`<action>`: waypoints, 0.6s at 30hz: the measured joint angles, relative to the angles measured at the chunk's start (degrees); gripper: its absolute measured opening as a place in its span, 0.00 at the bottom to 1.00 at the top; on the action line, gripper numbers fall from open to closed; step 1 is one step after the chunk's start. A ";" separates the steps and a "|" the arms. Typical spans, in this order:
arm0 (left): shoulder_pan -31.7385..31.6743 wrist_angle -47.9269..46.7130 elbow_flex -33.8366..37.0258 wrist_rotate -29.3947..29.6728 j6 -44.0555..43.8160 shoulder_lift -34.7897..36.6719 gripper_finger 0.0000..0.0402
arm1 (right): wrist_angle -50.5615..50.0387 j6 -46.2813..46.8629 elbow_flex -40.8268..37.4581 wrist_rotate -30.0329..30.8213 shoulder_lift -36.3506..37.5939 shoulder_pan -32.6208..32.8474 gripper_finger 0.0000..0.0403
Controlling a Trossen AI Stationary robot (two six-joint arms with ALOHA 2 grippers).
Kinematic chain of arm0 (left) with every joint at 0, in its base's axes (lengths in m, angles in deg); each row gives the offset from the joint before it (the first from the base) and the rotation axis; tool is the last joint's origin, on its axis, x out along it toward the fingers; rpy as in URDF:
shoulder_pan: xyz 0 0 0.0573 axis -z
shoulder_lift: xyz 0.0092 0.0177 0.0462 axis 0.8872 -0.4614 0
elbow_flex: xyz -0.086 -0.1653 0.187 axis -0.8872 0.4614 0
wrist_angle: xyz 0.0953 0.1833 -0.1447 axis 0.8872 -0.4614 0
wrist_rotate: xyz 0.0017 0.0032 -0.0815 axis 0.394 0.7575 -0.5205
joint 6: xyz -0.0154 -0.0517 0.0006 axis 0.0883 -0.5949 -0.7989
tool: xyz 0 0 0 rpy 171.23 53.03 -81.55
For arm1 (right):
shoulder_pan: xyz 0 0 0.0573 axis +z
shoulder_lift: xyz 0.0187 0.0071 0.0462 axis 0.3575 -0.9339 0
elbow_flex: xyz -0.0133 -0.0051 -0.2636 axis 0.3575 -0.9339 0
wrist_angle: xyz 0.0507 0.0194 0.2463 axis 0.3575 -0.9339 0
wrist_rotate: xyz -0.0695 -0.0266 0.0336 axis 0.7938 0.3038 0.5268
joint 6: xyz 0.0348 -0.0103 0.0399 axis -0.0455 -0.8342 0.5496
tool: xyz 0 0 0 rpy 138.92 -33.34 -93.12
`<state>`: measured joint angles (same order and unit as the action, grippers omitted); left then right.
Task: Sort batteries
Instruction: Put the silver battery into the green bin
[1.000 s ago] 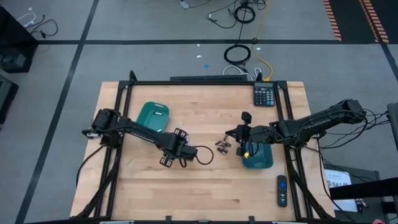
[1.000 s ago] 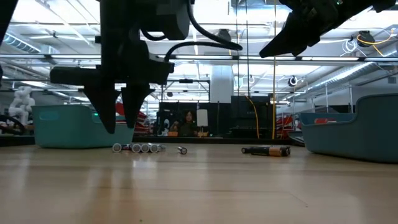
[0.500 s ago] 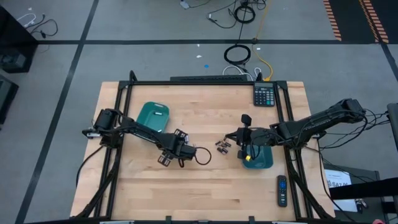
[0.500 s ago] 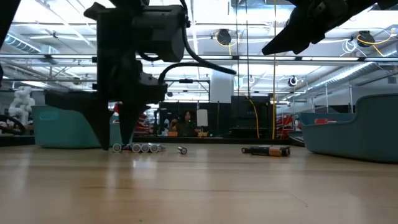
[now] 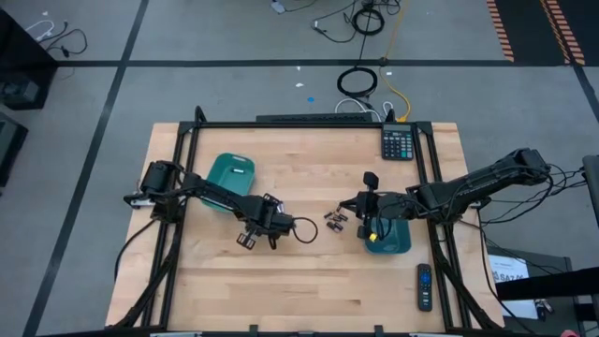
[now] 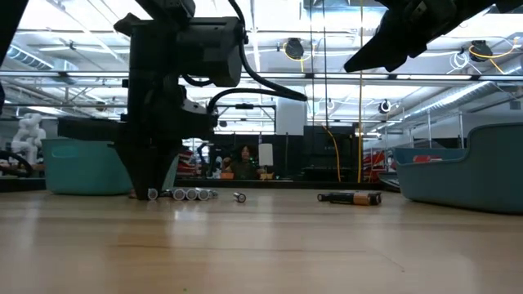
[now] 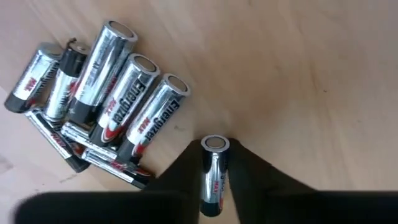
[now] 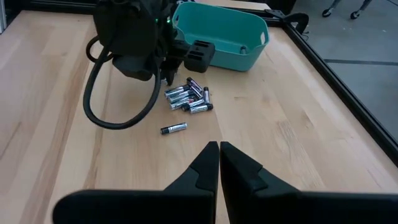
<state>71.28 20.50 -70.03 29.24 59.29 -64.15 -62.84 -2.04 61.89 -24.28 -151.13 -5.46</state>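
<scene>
Several silvery batteries (image 7: 118, 93) lie side by side in a pile on the wood, also visible as a row (image 6: 189, 193) in the low view. My left gripper (image 7: 214, 158) points down at the pile's edge, shut on one silvery battery (image 7: 212, 177). One battery (image 8: 174, 129) lies apart from the pile (image 8: 186, 96). A few dark batteries (image 5: 334, 219) lie near my right gripper (image 8: 219, 150), which hovers shut above the table beside the right teal tray (image 5: 398, 241). My left gripper pinches the single silvery battery by its two long sides between the fingers (image 7: 180, 177). They come from above, pointing down, one on each side. The battery's free end (image 7: 214, 144) sticks out past the fingers. It lies level at the tabletop (image 6: 153, 193).
A second teal tray (image 5: 230, 175) stands at the table's left rear. A black calculator (image 5: 398, 142) sits at the far right corner and a remote control (image 5: 424, 285) at the near right. A black cable loop (image 5: 299, 229) hangs beside my left gripper. A coppery battery (image 6: 351, 197) lies farther right.
My left gripper has sunk to the tabletop at the left end of the battery row. Its fingers, wide apart a second ago, have shut on one silvery battery. My right arm has kept still.
</scene>
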 joint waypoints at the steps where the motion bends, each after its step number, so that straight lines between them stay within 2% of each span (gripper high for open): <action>1: -0.02 0.16 0.02 0.33 0.05 0.00 0.10 | 0.01 0.04 0.00 0.00 0.00 0.00 0.02; 5: -0.04 -1.01 -1.14 0.54 -1.37 0.06 0.10 | 0.01 0.10 0.00 0.02 0.00 -0.02 0.02; 8: 0.30 -5.79 -3.65 2.39 -3.59 0.59 0.10 | 0.01 0.10 0.00 0.02 0.00 -0.02 0.02; 12: 0.28 -12.48 -7.72 6.20 -7.48 4.44 0.10 | 0.02 0.10 0.00 0.02 0.00 0.00 0.02; 18: -3.89 -19.73 -6.48 5.23 -15.05 11.14 0.10 | -0.03 0.53 -0.02 0.02 -0.08 0.02 0.02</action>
<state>67.39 0.77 -76.51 34.47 44.25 -53.01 -62.87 -1.50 61.87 -24.26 -151.21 -5.44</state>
